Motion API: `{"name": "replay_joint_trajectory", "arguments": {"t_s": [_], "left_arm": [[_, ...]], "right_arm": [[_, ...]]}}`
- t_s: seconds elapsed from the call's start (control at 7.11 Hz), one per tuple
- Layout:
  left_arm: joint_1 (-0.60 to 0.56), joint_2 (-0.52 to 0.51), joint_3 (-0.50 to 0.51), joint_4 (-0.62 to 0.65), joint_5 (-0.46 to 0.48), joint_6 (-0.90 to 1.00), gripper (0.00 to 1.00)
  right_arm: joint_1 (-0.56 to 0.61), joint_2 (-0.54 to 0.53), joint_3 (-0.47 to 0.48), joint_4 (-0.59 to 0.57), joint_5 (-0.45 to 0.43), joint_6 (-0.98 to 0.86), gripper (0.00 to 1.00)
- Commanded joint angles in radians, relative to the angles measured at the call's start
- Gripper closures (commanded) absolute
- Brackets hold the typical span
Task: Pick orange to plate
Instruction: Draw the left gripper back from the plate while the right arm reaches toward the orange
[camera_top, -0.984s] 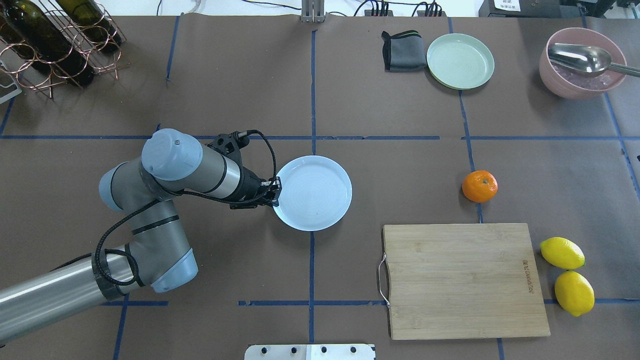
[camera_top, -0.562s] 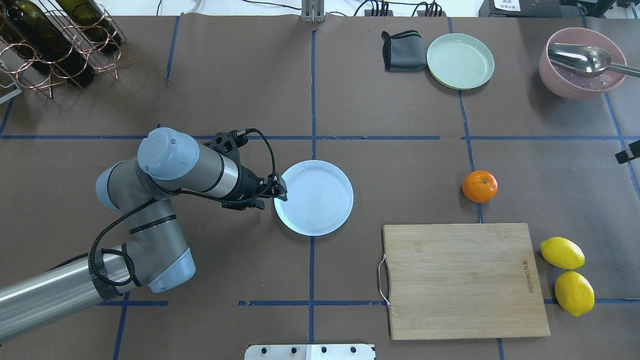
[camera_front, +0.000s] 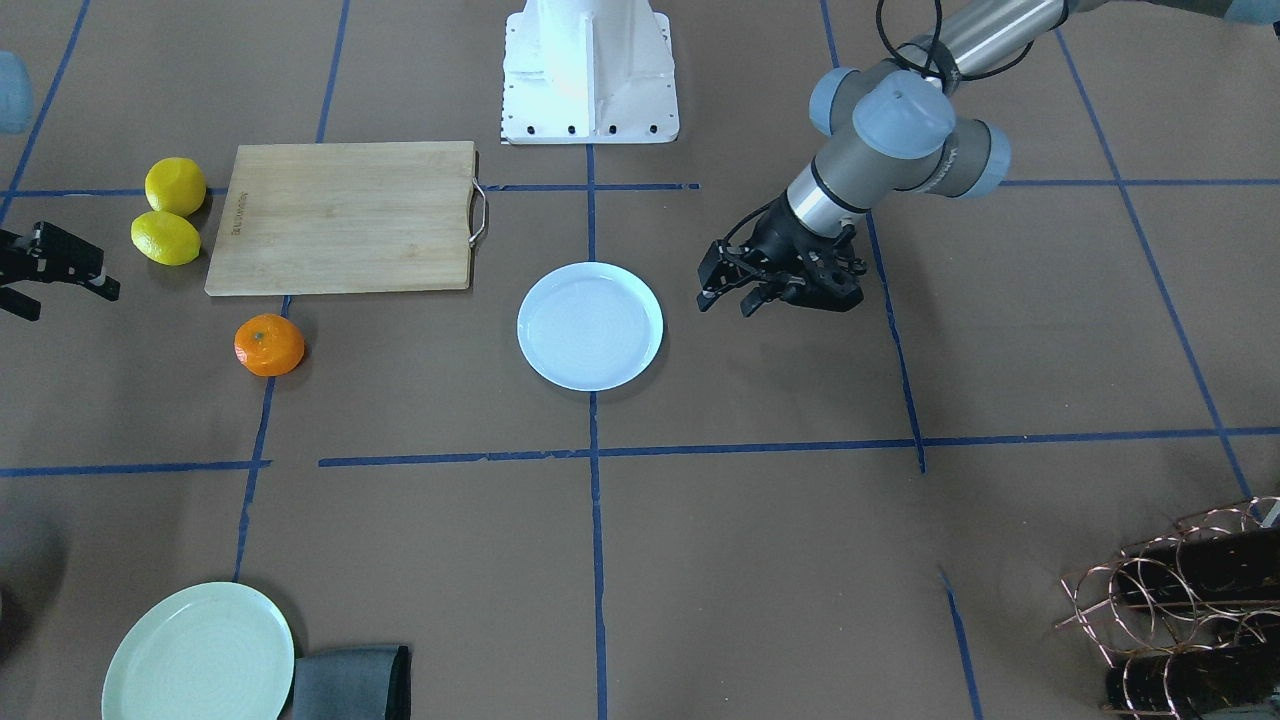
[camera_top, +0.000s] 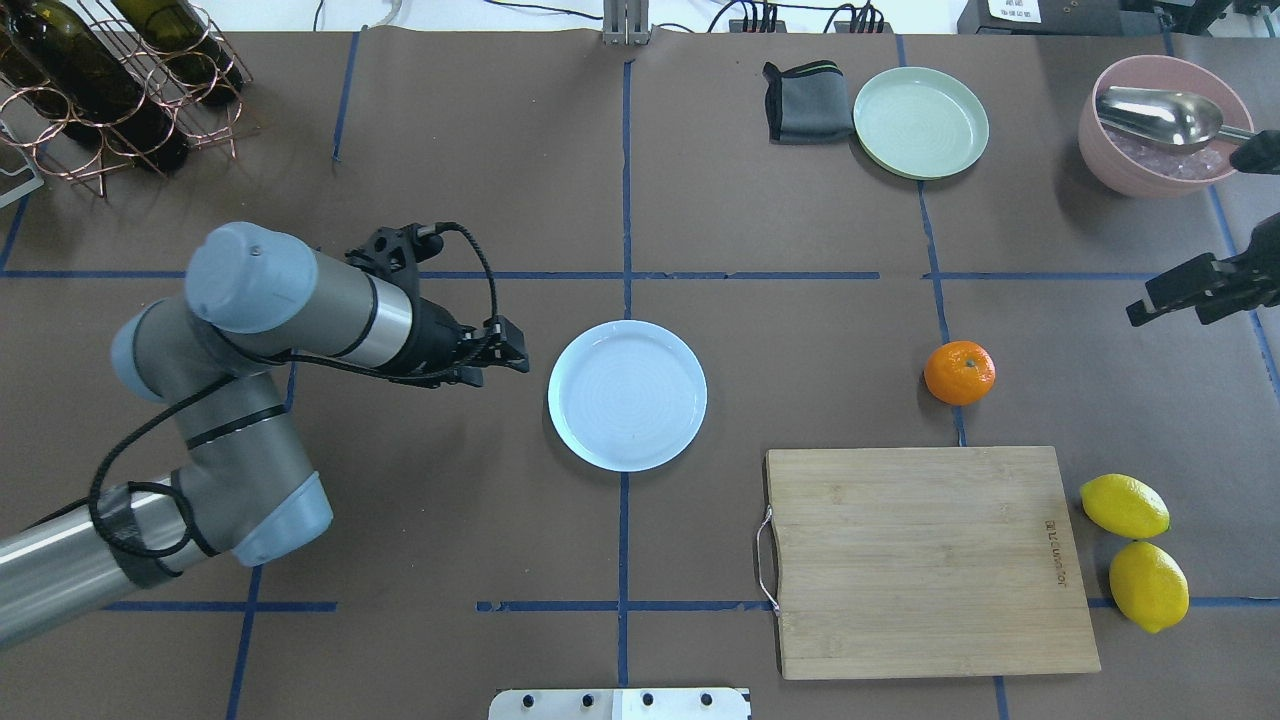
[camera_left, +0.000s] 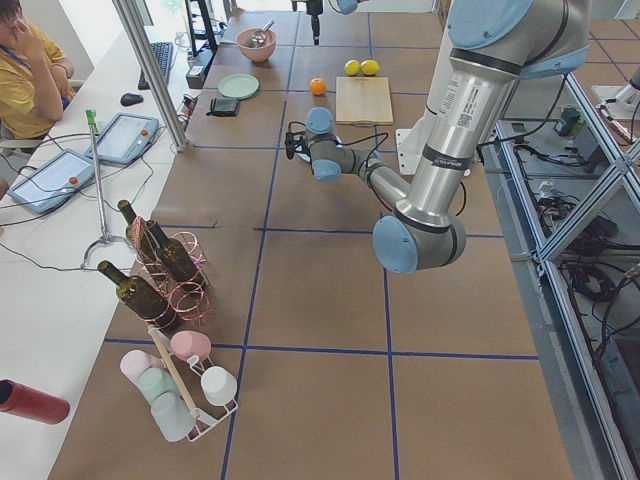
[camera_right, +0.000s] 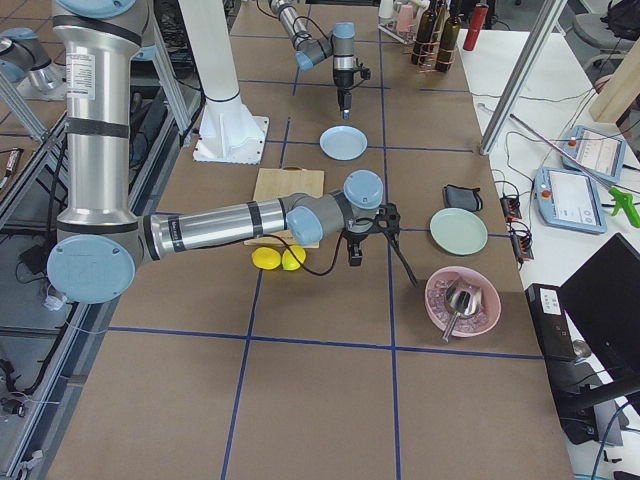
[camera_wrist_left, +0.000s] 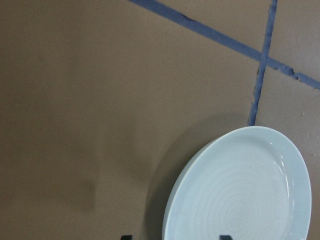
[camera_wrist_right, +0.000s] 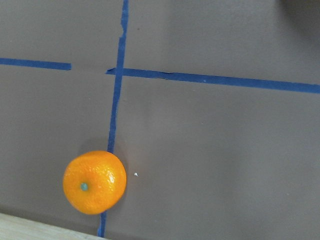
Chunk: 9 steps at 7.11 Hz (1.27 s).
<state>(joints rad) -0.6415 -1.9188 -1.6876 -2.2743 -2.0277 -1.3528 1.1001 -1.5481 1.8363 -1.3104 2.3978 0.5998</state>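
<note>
Orange (camera_top: 959, 372) on table (camera_top: 800, 330), right of centre overhead, well apart from plate (camera_top: 627, 395). Right gripper (camera_front: 68, 302) and left gripper (camera_front: 725, 303): jaws apart. Centre right jaws over fruit; descend straight.

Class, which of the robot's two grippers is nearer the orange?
Right. The right gripper hangs off to the orange's right with bare table between them. The left gripper is beyond the plate, much farther away.
</note>
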Motion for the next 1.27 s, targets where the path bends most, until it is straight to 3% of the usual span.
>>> {"name": "replay_joint_trajectory", "arguments": {"t_s": [0.0, 0.28, 0.56, 0.7, 1.12], "left_arm": [[-0.085, 0.148, -0.078, -0.001, -0.046, 0.171, 0.31], [-0.124, 0.185, -0.093, 0.001, -0.071, 0.201, 0.31], [-0.127, 0.190, -0.093, 0.001, -0.069, 0.201, 0.30], [-0.128, 0.201, -0.098, 0.001, -0.066, 0.201, 0.00], [-0.133, 0.207, -0.103, 0.001, -0.062, 0.201, 0.00]], "right_arm": [[-0.220, 0.086, 0.038, 0.000, -0.261, 0.244, 0.00], [-0.342, 0.137, 0.040, -0.001, -0.400, 0.423, 0.00], [-0.356, 0.108, 0.037, -0.001, -0.439, 0.410, 0.00], [-0.365, 0.100, 0.026, -0.001, -0.459, 0.408, 0.00], [-0.371, 0.106, 0.017, -0.003, -0.457, 0.356, 0.00]]}}
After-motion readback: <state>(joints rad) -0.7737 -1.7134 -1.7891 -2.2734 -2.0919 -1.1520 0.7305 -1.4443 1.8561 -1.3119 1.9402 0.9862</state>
